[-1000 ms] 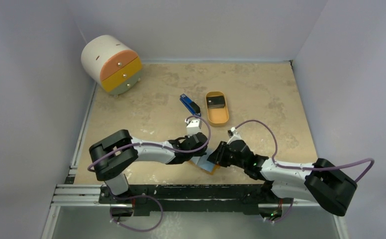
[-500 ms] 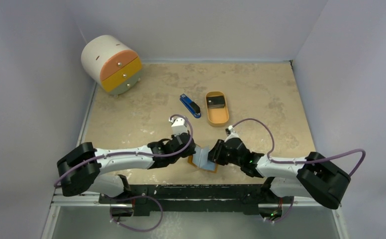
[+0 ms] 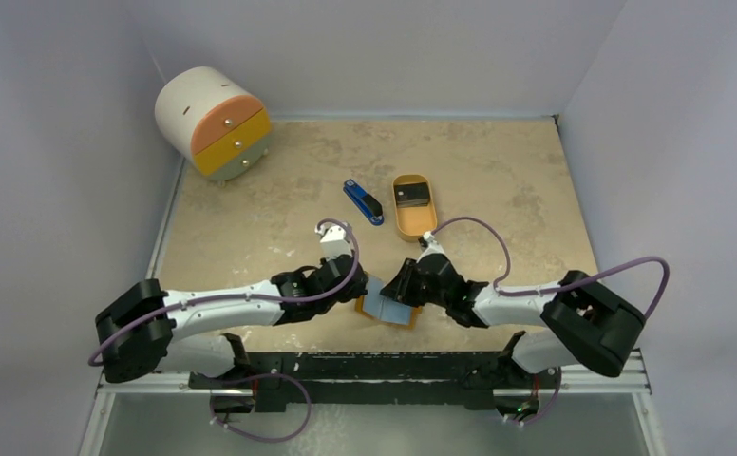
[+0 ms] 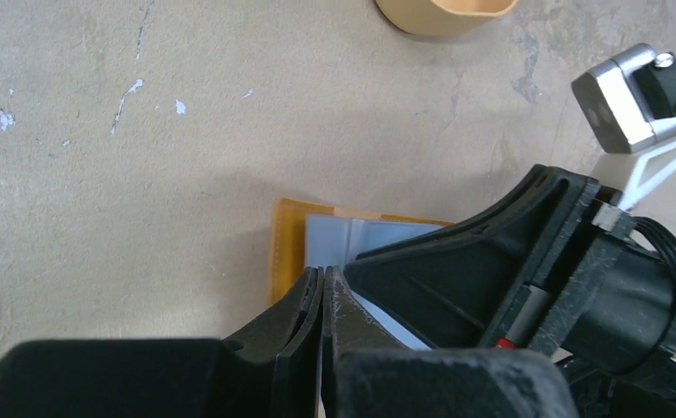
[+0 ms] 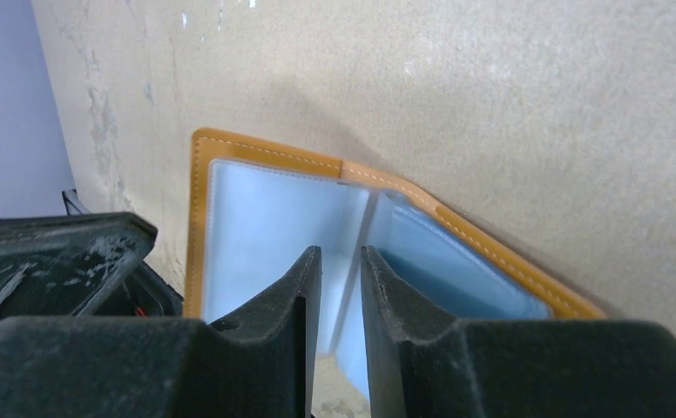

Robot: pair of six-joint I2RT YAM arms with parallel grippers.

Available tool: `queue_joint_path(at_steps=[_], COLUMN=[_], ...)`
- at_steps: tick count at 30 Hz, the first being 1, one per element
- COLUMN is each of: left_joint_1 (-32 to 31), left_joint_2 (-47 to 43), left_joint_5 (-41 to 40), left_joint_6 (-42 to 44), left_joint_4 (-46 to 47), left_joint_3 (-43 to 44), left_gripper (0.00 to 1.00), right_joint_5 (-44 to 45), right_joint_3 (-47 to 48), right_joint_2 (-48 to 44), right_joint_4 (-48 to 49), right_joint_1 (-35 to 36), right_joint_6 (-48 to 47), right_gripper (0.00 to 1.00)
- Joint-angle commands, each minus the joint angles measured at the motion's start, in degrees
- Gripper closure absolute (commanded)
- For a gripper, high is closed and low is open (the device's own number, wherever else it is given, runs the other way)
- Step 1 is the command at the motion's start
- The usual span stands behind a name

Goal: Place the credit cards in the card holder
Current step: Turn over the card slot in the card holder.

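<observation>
Orange card holder (image 3: 390, 312) lies between left hand (image 3: 363, 291) and right hand (image 3: 399, 287).

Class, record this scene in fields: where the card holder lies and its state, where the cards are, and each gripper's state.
Card holder: lying open on the table, blue sleeves showing
Credit cards: dark, in the oval tray
Left gripper: shut, over the holder
Right gripper: slightly open, above the holder's fold

Part of the card holder (image 5: 256, 226) behind the right end effector (image 5: 341, 257); orange tray (image 4: 443, 13) mostly beyond the edge.
</observation>
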Motion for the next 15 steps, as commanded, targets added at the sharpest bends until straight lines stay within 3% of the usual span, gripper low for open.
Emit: queue_joint_path(at_steps=[1,7,15], left_joint_1=[0.18,0.17,0.18], left_joint_2=[-4.43,-8.01,2.64], left_joint_5=[-0.22,4.13,8.83], left_joint_6=[-0.39,-0.23,-0.83], left_joint_4=[0.73,7.89,16.23], left_joint_3=[0.24,0.03,-2.24], left_gripper=[1.0,1.0,1.0], right_joint_5=[0.54,0.45,0.72], right_joint_3=[2.26,2.21,1.62], right_joint_2=[2.37,3.4,3.23], right_joint_4=[0.21,0.4,0.51], right_joint_1=[0.25,0.17,0.2], right_joint_6=[-2.17,-2.02,-1.68], right_gripper=[0.74,0.74,0.74])
